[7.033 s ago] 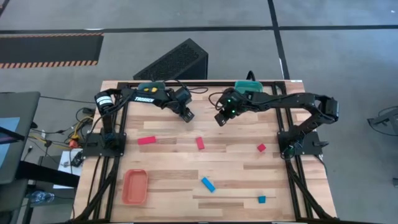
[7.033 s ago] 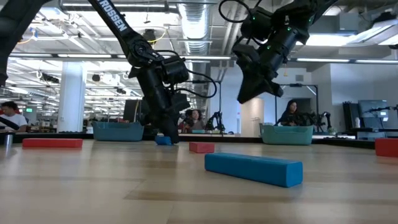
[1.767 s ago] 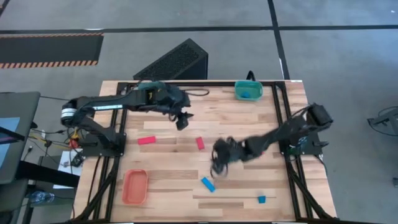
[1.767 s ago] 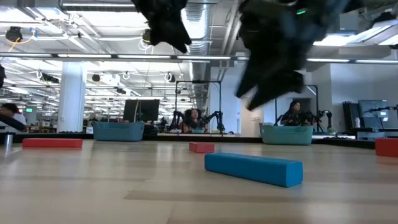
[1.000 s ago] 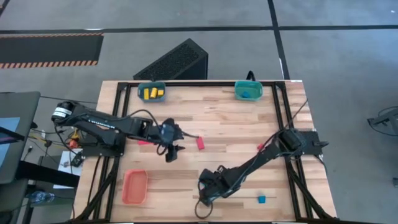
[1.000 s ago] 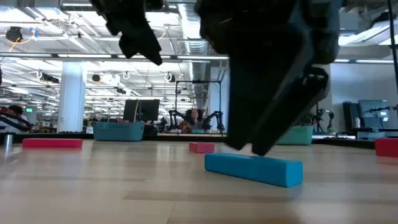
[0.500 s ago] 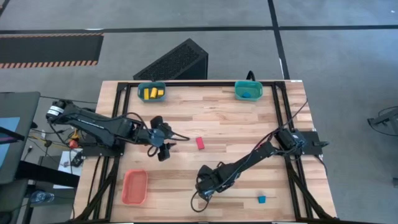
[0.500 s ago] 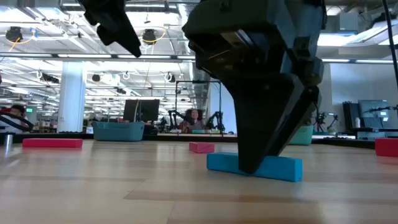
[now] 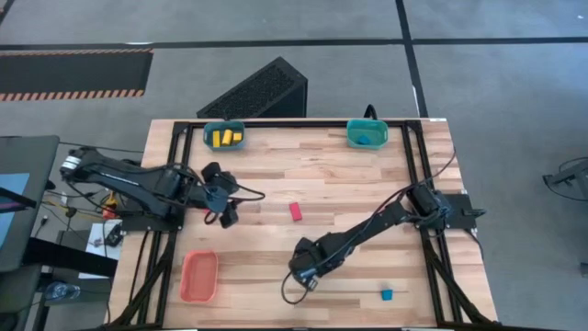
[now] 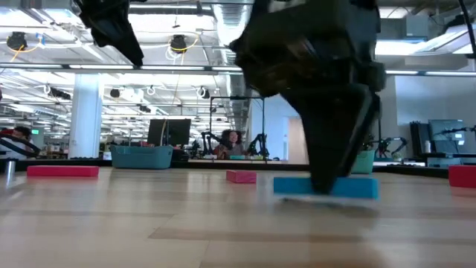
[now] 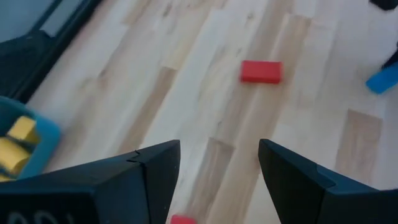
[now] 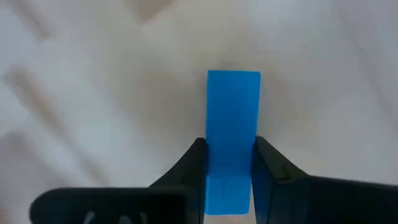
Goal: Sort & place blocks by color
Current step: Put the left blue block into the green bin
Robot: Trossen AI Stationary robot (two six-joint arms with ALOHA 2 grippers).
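Note:
My right gripper [image 9: 304,274] stands near the table's front middle, shut on a blue bar [image 12: 232,106], also seen low on the table as the blue bar [image 10: 357,187]. My left gripper [image 9: 227,217] hovers open at the table's left; a red sliver [image 11: 182,219] shows on the table below its fingers. A red block [image 9: 296,211] lies flat at mid-table and a small blue cube [image 9: 387,294] near the front right. In the low view a red bar [image 10: 62,170] lies at the left. My right gripper pinches the blue bar's two long sides [image 12: 230,171] between its two fingers, about mid-length. The fingers [image 10: 327,149] come from above, pointing down, and lie across the bar. The bar is level and low on the table; whether it is lifted I cannot tell.
An orange tray [image 9: 198,276] sits at the front left. At the far edge stand a teal tray with yellow blocks [image 9: 224,136] and a teal tray holding a blue block [image 9: 367,134]. Another red block [image 10: 462,176] lies at the right in the low view.
My right gripper has shut on the blue bar, and the bar has turned and slid a little along the table. My left gripper has drawn back toward the table's left edge, opening.

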